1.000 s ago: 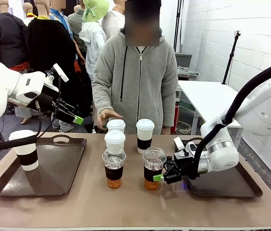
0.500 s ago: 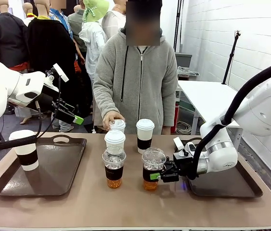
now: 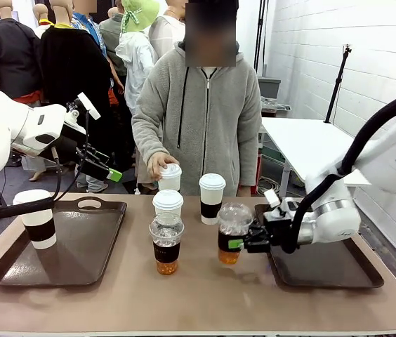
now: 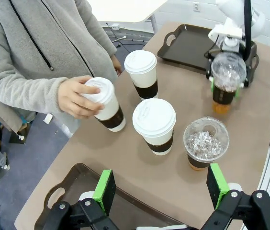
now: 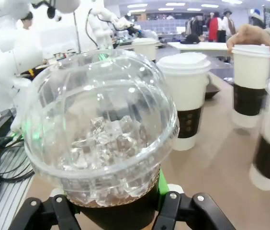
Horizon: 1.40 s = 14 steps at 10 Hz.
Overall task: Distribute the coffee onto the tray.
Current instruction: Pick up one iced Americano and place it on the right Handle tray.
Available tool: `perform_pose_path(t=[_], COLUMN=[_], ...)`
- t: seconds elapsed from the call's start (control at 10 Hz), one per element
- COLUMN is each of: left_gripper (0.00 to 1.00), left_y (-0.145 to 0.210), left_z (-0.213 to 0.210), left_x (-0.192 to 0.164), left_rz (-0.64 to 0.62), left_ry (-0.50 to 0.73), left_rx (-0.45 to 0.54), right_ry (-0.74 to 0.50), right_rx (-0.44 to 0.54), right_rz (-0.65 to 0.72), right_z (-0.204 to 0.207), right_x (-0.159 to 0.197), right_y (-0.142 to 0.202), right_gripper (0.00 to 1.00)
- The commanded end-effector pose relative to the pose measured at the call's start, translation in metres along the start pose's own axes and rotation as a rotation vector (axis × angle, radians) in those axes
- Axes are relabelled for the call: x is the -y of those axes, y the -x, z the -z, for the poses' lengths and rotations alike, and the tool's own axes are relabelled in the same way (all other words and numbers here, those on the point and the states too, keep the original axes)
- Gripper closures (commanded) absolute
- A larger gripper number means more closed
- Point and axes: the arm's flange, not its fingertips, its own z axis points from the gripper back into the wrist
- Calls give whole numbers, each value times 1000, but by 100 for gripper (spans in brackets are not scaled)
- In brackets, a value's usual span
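Observation:
My right gripper (image 3: 240,243) is shut on the black sleeve of a clear dome-lidded coffee (image 3: 233,232) (image 5: 101,129), held just above the table by the right tray (image 3: 324,270). Another clear coffee (image 3: 166,243) (image 4: 205,143) stands mid-table, with two white lidded cups (image 3: 168,207) (image 3: 212,198) behind it. The person's hand (image 3: 159,165) holds a further white cup (image 3: 170,177) (image 4: 104,103) off the table. One white cup (image 3: 35,217) stands on the left tray (image 3: 78,256). My left gripper (image 3: 103,168) (image 4: 161,187) hovers open and empty above that tray.
The person stands at the table's far edge, behind the cups. The right tray's surface is bare and so is most of the left tray. Bare tabletop lies along the near edge, in front of both trays.
My right gripper shut on the clear cup, lifted it and carried it a little right towards the right tray. The person's hand grasped the rear white cup and raised it.

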Motion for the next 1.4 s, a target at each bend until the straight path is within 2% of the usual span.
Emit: perform_pose_path(t=[0.0,0.2,0.5,0.7,0.8,1.3], left_gripper=[0,0,0,0,0,0], left_y=[2,2,2,2,2,2], left_z=[1,1,1,1,1,1], left_x=[-2,-2,-2,-2,-2,-2], left_rz=[-1,-1,-1,-1,-1,-1], left_ry=[6,6,6,6,6,6], left_rx=[0,0,0,0,0,0], right_ry=[64,99,148,171,171,180], right_rx=[-8,-24,-92,-89,-90,-107], right_rz=[50,69,53,47,25,53], right_z=[-43,-90,-140,-150,-143,-152], right_x=[-4,3,22,30,22,25], right_y=[-42,-61,-68,-63,-64,-55], right_gripper=[33,33,33,33,33,33])
